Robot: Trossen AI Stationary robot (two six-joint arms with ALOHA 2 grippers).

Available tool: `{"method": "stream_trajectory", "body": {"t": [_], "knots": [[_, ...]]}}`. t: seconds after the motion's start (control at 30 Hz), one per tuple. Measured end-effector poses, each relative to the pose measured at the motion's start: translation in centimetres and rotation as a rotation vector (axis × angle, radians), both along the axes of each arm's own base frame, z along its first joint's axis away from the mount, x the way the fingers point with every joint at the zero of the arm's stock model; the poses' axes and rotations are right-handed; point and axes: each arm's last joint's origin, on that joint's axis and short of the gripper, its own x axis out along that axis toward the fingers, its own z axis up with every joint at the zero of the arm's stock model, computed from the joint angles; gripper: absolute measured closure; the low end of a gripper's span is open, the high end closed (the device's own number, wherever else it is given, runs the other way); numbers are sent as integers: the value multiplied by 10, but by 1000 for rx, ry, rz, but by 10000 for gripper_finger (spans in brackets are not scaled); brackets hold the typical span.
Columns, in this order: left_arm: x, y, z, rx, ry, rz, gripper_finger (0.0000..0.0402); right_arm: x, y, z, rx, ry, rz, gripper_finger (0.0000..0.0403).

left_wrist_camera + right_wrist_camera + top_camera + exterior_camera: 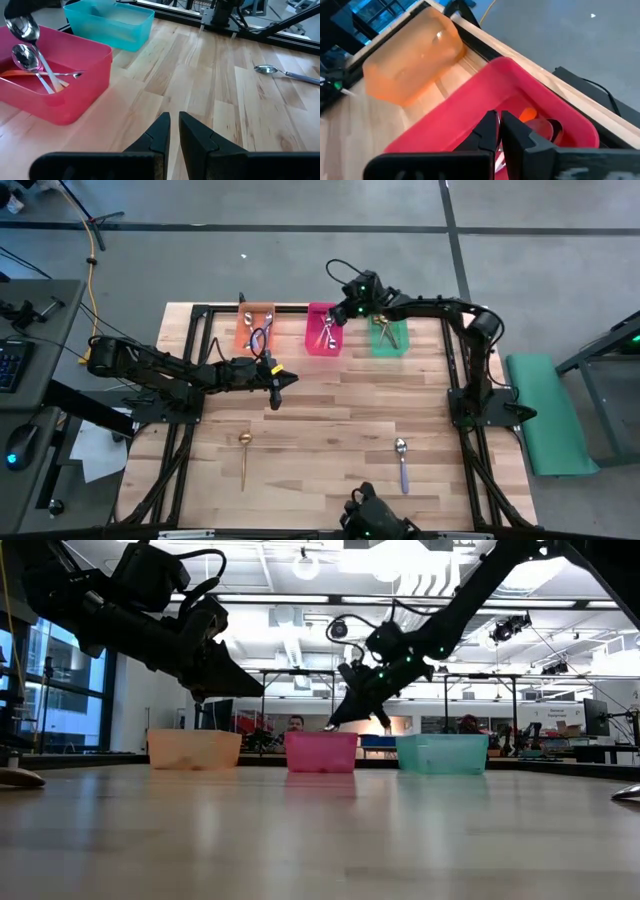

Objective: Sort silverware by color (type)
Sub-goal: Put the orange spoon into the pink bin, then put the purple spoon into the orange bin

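Observation:
A gold spoon point(244, 454) and a purple-handled spoon point(402, 462) lie flat on the near half of the table. More spoons lie in the three bins at the far edge: the orange bin point(243, 340), the pink bin point(314, 345) and the green bin point(398, 346). In the pink bin, spoons point(31, 60) with silver handles lean bowl-up against the wall. My right gripper point(498, 131) hovers shut over the pink bin. My left gripper point(288, 379) is shut and hangs above the table's middle, near the orange bin, touching nothing. My right gripper point(334, 317) points down into the pink bin, right above the raised bowl of one spoon point(23, 28). Part of a spoon shows between its fingers in its own wrist view. I cannot tell whether it touches that spoon.
A black frame point(300, 308) runs along the table's far edge behind the bins, and rails run down both sides. The right arm point(470, 320) arches over the green bin. Bare wood lies between the bins and the two loose spoons. People sit in the room behind.

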Motion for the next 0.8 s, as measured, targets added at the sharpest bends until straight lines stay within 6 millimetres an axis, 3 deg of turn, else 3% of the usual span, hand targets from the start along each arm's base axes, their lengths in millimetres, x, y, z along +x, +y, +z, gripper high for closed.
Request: {"method": "stream_trajectory", "body": {"t": [0.37,0.5,0.67,0.8], "knots": [[0,0,0,1,1,1,369,1,-1,-6,-36,25,19,400],[0,0,0,0,1,1,369,1,-1,-4,-59,29,26,369],[0,0,0,1,2,2,369,-2,2,15,-111,0,40,319],[0,0,0,5,3,1,369,-7,11,39,-163,-4,69,316]]}}
